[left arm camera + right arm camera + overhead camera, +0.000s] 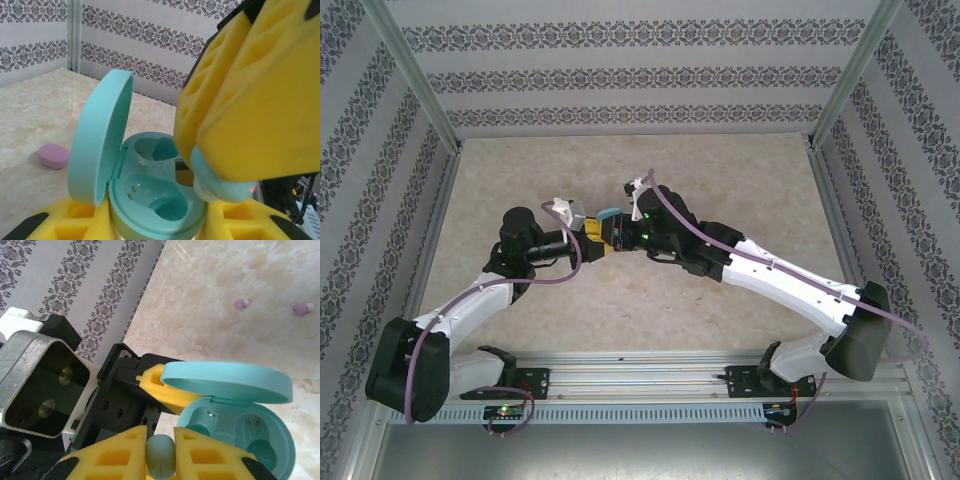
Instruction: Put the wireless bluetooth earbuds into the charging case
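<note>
The light blue charging case (160, 200) is open, its lid (100, 135) upright at the back and both wells bare. My left gripper (157, 222) is shut on the case's base, holding it above the table's middle (607, 216). My right gripper (161, 440) is shut on a light blue earbud (161, 456). In the left wrist view that earbud (220, 186) hangs over the case's right rim, under the right gripper's yellow fingers (250, 100). Two pink-purple earbuds (242, 303) (302, 308) lie on the table beyond the case (235, 432).
A pink oval case (54, 156) lies shut on the marble table (30, 115) behind and to the right of the held case. Patterned walls (640, 80) close in the table on three sides. The two grippers meet nose to nose (603, 232).
</note>
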Controlling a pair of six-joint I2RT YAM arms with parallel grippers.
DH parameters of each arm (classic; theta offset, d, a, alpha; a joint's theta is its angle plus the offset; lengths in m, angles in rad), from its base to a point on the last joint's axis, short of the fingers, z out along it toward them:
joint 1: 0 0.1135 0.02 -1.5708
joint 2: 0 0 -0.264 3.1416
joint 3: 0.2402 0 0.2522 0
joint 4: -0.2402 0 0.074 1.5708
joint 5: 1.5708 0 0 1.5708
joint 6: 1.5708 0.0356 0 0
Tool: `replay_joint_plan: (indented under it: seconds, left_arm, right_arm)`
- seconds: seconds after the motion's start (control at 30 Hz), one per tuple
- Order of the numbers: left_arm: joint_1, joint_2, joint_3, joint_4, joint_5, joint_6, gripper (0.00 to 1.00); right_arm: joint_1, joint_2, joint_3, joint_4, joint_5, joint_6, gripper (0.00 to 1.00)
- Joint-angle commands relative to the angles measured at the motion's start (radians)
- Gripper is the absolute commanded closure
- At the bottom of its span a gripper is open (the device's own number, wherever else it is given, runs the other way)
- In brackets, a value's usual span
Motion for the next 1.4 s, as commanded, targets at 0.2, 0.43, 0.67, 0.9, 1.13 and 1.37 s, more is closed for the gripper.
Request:
replay_joint_plan:
  seconds: [0.2,0.43,0.67,0.9,1.13,1.37]
  left_arm:
    - [-0.018,-0.035,-0.009,0.004,0.020,0.037,0.90]
    - [-0.020,-0.039,-0.005,0.003,0.025,0.035,0.90]
    - [-0.019,-0.040,-0.001,0.000,0.024,0.038,0.90]
    - [-0.019,-0.041,0.002,-0.001,0.022,0.038,0.90]
    - [-0.019,-0.051,-0.001,-0.013,0.020,0.046,0.90]
    - [-0.019,-0.055,-0.002,-0.021,0.022,0.049,0.90]
  right_arm:
    - [0.011,0.031,0.043,-0.040,0.053,-0.062,0.83]
    - [0.011,0.050,0.042,-0.041,0.057,-0.076,0.82]
    - [0.011,0.062,0.041,-0.026,0.019,-0.071,0.82]
    - [0.013,0.069,0.032,-0.032,0.015,-0.067,0.82]
    - [0.012,0.067,0.009,-0.072,0.056,-0.065,0.79]
    - [0.012,0.053,0.012,-0.105,0.099,-0.071,0.74]
